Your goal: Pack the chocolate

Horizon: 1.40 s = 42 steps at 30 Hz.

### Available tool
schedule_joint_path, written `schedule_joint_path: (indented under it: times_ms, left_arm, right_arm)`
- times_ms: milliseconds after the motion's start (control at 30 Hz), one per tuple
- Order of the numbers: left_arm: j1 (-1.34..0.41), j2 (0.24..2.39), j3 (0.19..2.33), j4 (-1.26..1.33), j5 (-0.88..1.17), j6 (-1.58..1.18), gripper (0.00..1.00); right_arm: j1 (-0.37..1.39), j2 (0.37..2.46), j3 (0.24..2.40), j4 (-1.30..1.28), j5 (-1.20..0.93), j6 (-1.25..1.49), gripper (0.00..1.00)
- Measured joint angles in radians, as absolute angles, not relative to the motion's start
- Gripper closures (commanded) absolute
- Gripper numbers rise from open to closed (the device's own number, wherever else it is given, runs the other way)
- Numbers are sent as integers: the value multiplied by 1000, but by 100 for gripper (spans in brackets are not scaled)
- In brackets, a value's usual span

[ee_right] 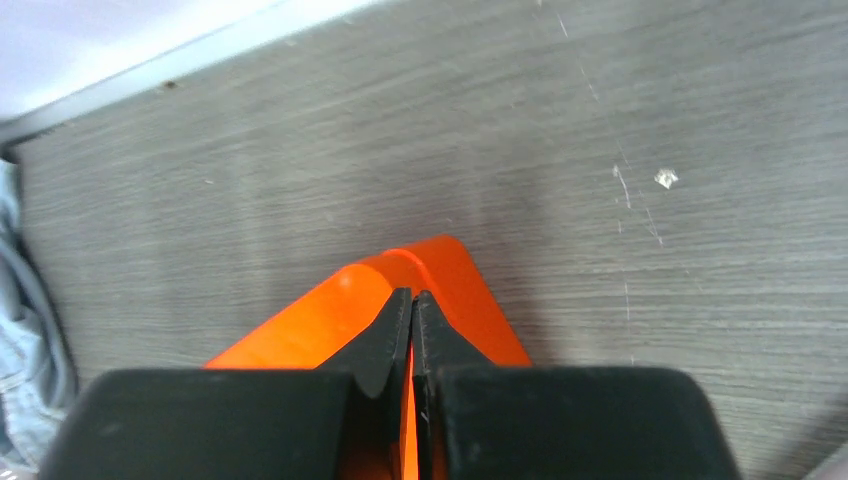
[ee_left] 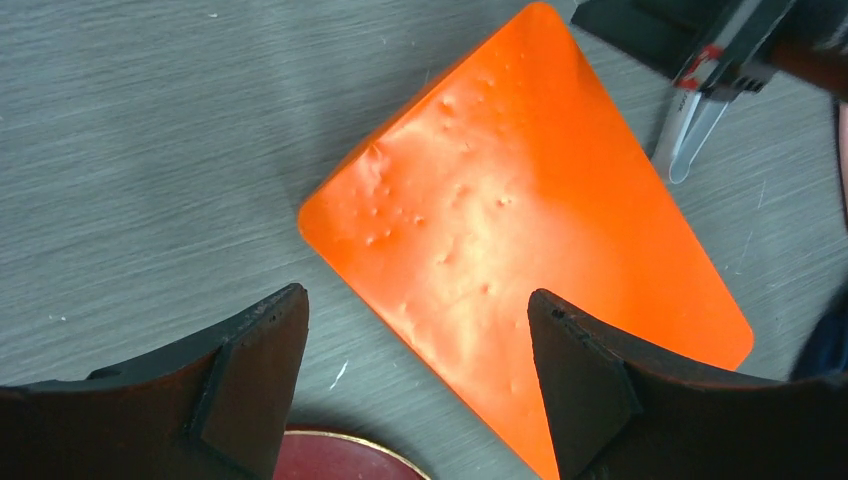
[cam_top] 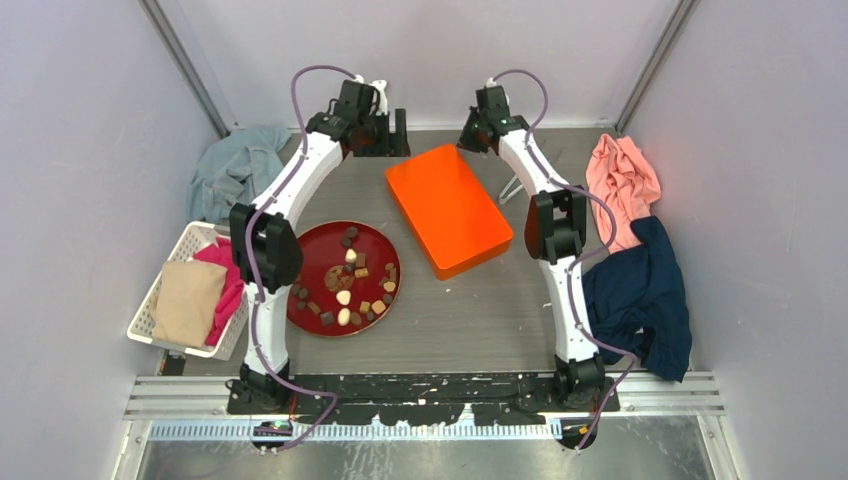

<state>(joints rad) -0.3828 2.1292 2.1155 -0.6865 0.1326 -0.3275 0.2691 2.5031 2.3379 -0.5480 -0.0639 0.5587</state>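
Two-tone robot body: white shells, black joints.
The left arm [cam_top: 302, 170] and right arm [cam_top: 526, 160] have smooth white shells between chunky black joint housings, set on black bases [cam_top: 258, 386]. A purple cable [cam_top: 297, 90] loops along each arm. The left gripper [ee_left: 415, 375] and right gripper [ee_right: 412, 315] carry matte black, wedge-shaped fingers [ee_left: 255, 375].

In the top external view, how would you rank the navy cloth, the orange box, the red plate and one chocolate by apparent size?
1. navy cloth, largest as it lies bunched.
2. red plate and orange box: these look about alike, so I would not rank them.
3. one chocolate, by far the smallest.
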Motion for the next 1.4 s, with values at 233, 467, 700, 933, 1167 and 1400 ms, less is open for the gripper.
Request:
schedule_joint_path:
  times_ms: [233,467,700,933,1167,1400]
  left_arm:
    - [-383,2129,2120,-697,131,-327,19]
    - [-373,2125,2149,-702,126,-323,19]
    - [-362,2116,2133,-709,121,-307,18]
    - [-358,2107,2112,-713,117,-306,18]
    - [-358,2107,2111,-714,124,-307,18]
    - [-358,2107,2111,-717,130,-307,19]
  right_arm:
    - [279,2432,2467,-561,-62,540,94]
    - [307,2305,2495,-510,-61,521,94]
    - [315,2370,2303,-504,-52,528,98]
    - [316,2502,2416,-656,-44,519,92]
    - [318,2378,2522,-676,11,479,91]
    - [318,2058,2267,-593,31,465,86]
